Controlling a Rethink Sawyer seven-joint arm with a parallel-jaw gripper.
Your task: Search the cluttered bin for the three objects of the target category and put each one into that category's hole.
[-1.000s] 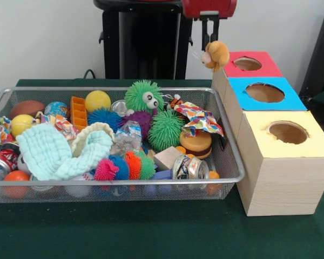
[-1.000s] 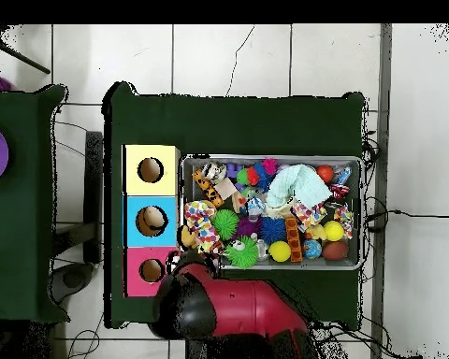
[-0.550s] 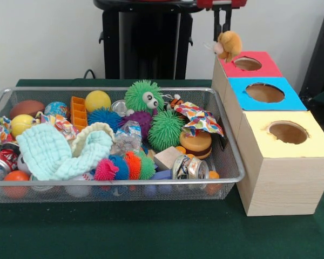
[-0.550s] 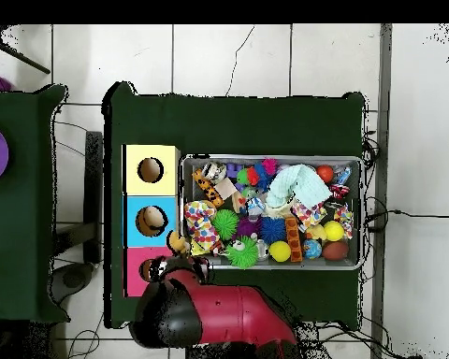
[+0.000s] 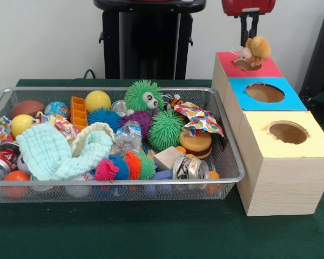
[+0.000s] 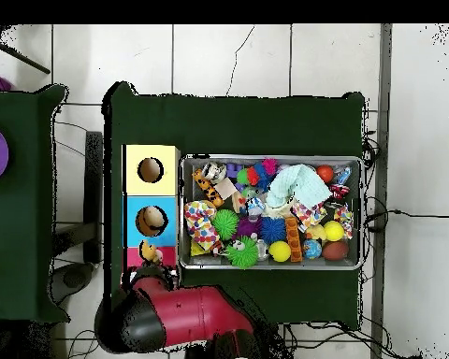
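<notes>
On the green table (image 5: 151, 232) we see the gripper (image 5: 249, 39) pinching a small plush toy (image 5: 252, 52) just above the red box's hole (image 5: 246, 65); wire bin (image 5: 227, 162) cluttered.

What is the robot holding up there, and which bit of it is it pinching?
The end effector holds a small orange-brown plush animal by its top, dangling it over the red box's hole.

The blue hole (image 5: 265, 92) and yellow hole (image 5: 288, 132) gape open from above. Over the red hole (image 5: 246, 65) hangs a plush toy (image 5: 252, 51). The bin (image 5: 227, 141) is packed full.
</notes>
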